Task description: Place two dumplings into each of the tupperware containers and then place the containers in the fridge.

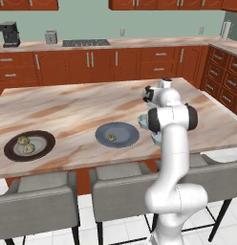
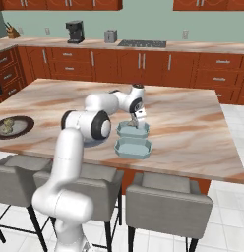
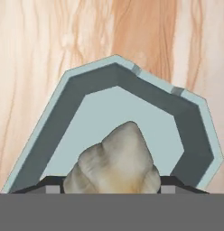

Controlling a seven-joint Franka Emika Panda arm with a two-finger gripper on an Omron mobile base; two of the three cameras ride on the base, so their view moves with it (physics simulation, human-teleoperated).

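a: item one, the hand. position?
b: low over the farther of two tupperware containers, near the counter's front edge on the robot's right side. in the hand view a dumpling sits between the finger tips, directly above that tub's pale floor.
a: state of the hand?
b: clenched on the dumpling, as far as the hand view shows; the lump fills the gap between the tips. whether it already touches the tub floor, i cannot tell.
a: item two, the second tub?
b: the nearer container lies just beside the first, toward the stools. its inside looks bare from the right base view. in the left base view both tubs are mostly hidden behind the arm; a teal edge shows.
a: item three, remaining dumplings?
b: one on the round grey-blue plate, a small tan lump near its middle. two more on the dark-rimmed plate, well to the left on the counter, close together.
a: surroundings?
b: marbled tan counter top, grey stools along its near side, reddish-brown cabinets behind, a coffee machine and a toaster on the back worktop, a cooktop beside them.
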